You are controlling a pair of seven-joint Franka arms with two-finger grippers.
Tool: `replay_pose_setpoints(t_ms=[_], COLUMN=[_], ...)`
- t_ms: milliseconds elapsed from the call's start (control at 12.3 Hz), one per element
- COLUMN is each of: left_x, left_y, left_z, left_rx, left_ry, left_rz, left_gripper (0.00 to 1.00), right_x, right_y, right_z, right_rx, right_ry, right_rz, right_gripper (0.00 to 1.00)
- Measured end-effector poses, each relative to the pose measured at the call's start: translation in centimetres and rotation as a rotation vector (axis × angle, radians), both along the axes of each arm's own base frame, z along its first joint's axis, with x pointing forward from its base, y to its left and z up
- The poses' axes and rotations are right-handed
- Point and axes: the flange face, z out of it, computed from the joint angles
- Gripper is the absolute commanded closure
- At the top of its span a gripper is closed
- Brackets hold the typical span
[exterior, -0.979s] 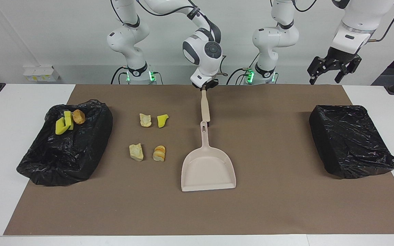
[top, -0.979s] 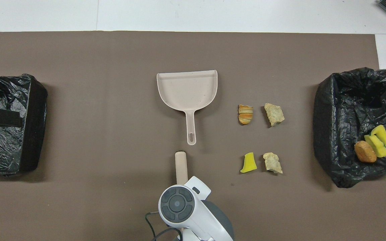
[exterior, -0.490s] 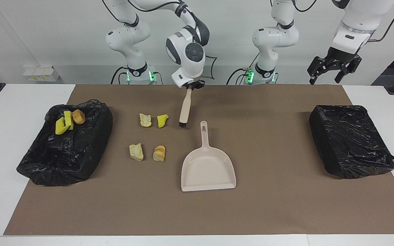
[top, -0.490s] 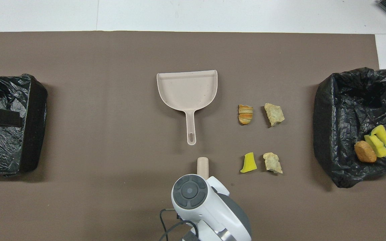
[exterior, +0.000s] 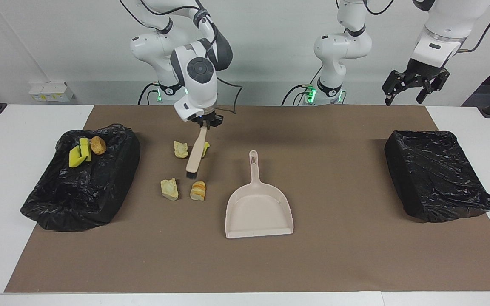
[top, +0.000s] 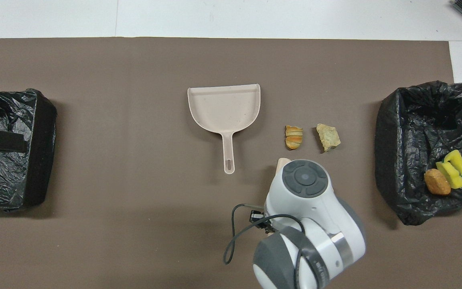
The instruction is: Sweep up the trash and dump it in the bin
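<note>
A lined bin (exterior: 81, 176) held three scraps (exterior: 84, 151). Four scraps (exterior: 183, 170) lay loose on the mat (exterior: 245, 263). The right gripper (exterior: 205, 122) pinched the brush (exterior: 195, 152) over them, beside the dustpan (exterior: 258, 208). Another bin (exterior: 436, 174) sat under the spread left gripper (exterior: 415, 87).

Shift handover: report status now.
Right gripper shut on beige black-bristled brush over four loose scraps. Left gripper open, waiting over black-lined bin. Beige plastic dustpan untouched.
</note>
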Motion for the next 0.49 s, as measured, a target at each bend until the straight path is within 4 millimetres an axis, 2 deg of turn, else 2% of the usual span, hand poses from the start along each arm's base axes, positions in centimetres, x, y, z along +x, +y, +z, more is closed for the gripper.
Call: replay_pose_setpoints(t_ms=[245,408,490], left_x=[0.0,0.0,0.0], left_y=[0.0,0.0,0.0], left_z=[0.0,0.0,0.0], left_rx=[0.0,0.0,0.0], left_ry=[0.0,0.0,0.0], left_rz=[0.0,0.0,0.0], left_gripper=[0.0,0.0,0.0], right_x=[1.7,1.0,0.0], right_y=[-6.3,-7.8,-8.2], right_z=[-1.4,-2.3,-2.9], right_rx=[-0.008,-0.025,-0.036], right_ry=[0.036,0.084,0.105], right_rz=[-0.01,-0.041,-0.053], right_gripper=[1.0,1.0,1.0])
